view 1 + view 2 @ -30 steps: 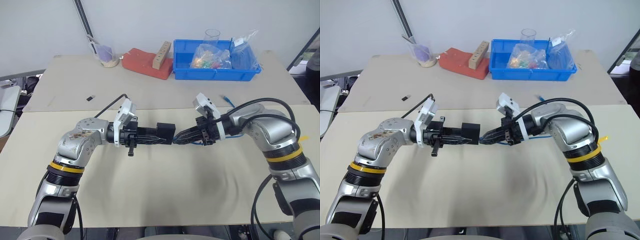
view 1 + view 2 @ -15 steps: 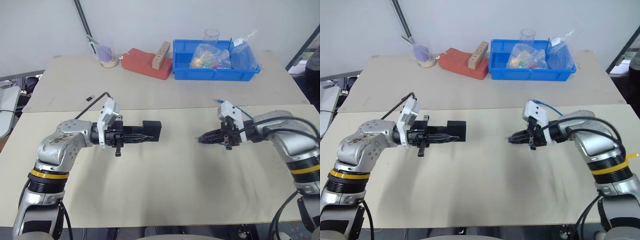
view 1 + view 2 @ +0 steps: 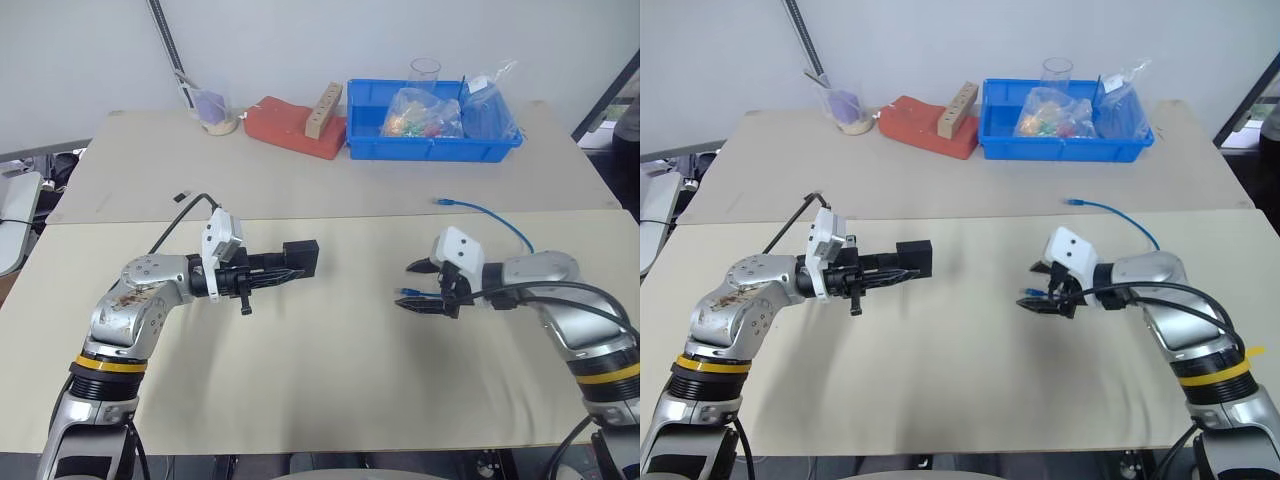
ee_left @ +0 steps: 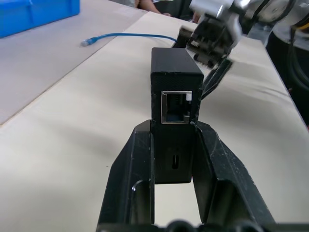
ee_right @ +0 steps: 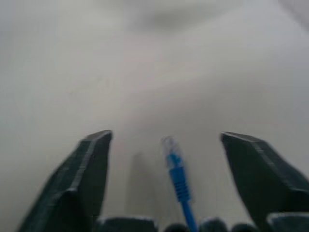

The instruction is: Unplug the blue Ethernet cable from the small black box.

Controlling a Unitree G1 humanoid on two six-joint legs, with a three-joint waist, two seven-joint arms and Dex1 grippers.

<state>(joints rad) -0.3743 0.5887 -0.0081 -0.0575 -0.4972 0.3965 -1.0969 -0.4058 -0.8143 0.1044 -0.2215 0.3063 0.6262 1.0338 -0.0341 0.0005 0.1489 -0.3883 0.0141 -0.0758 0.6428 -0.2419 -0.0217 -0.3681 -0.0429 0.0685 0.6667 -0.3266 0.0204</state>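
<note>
L pincer clamps the small black box above the surface, port bare (no plug in). R pincer spread wide, blue Ethernet cable plug loose between fingers, well apart from box.

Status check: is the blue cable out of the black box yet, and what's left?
Done: the small black box shows an empty port, so the blue Ethernet cable is unplugged. In hand: the left gripper is shut on the box; the right gripper is open, the plug lying loose between its fingers. Left: apparently nothing but setting the box down.
</note>
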